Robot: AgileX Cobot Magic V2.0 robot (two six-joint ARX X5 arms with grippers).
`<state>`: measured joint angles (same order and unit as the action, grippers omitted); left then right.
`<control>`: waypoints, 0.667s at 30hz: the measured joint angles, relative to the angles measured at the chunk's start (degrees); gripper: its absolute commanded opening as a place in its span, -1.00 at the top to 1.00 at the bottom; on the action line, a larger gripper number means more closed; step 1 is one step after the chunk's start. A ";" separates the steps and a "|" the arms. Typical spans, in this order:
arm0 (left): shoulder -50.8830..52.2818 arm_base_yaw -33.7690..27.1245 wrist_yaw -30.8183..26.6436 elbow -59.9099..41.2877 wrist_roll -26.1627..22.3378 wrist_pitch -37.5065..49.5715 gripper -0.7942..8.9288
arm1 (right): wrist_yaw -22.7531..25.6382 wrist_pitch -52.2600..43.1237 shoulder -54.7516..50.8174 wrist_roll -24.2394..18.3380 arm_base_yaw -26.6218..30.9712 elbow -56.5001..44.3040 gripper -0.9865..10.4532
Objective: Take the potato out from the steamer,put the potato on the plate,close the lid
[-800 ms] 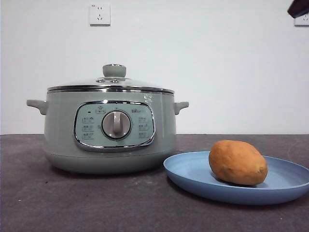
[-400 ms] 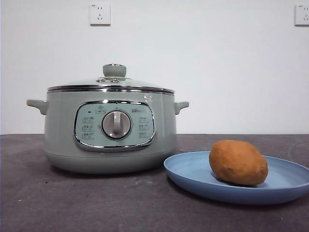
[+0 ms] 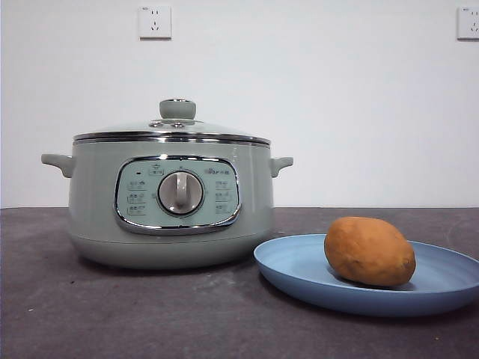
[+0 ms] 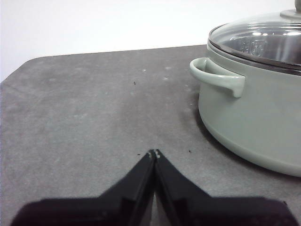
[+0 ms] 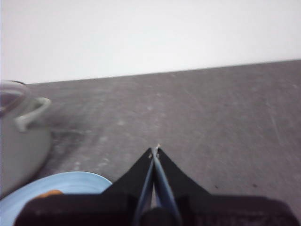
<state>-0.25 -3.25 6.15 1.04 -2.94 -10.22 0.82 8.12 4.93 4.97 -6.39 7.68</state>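
The sage-green steamer [image 3: 168, 202] stands left of centre in the front view with the glass lid [image 3: 176, 127] resting shut on its rim. The orange-brown potato [image 3: 369, 251] lies on the light-blue plate [image 3: 299, 273] to the steamer's right. My left gripper [image 4: 154, 153] is shut and empty above bare table beside the steamer [image 4: 254, 117], whose lid [image 4: 263, 42] shows too. My right gripper [image 5: 155, 150] is shut and empty above the table, with the plate [image 5: 70, 186], a sliver of potato [image 5: 49, 193] and the steamer [image 5: 21, 136] at that picture's edge. Neither arm shows in the front view.
The dark grey table [image 3: 112, 314] runs to a white wall with two sockets [image 3: 154, 22]. The steamer's side handles [image 3: 57, 162] stick out on both sides. The table's rounded corner [image 4: 28, 66] shows in the left wrist view.
A black arm tip at the front view's top right corner has left the picture. The steamer, lid, plate and potato have not moved.
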 measured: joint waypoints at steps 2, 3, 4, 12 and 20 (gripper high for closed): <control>0.00 0.00 0.00 0.00 0.00 0.00 0.84 | 0.72 -0.02 -1.27 0.22 0.00 -1.62 0.83; 0.00 0.00 0.00 0.00 0.00 0.00 0.84 | 0.74 -0.02 -1.68 0.37 0.00 -2.23 0.83; 0.00 0.00 0.00 0.00 0.00 0.00 0.84 | 0.74 0.00 -2.14 0.50 0.00 -2.89 0.83; 0.00 0.00 0.00 0.00 0.00 0.00 0.84 | 0.81 1.90 -4.63 3.34 0.02 -6.75 0.83; 0.00 0.00 0.00 0.00 0.00 0.00 0.84 | 0.70 1.88 -4.70 4.11 0.02 -6.75 0.83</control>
<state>-0.25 -3.25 6.15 1.04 -2.94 -10.22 1.52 10.00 0.23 9.08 -6.37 0.93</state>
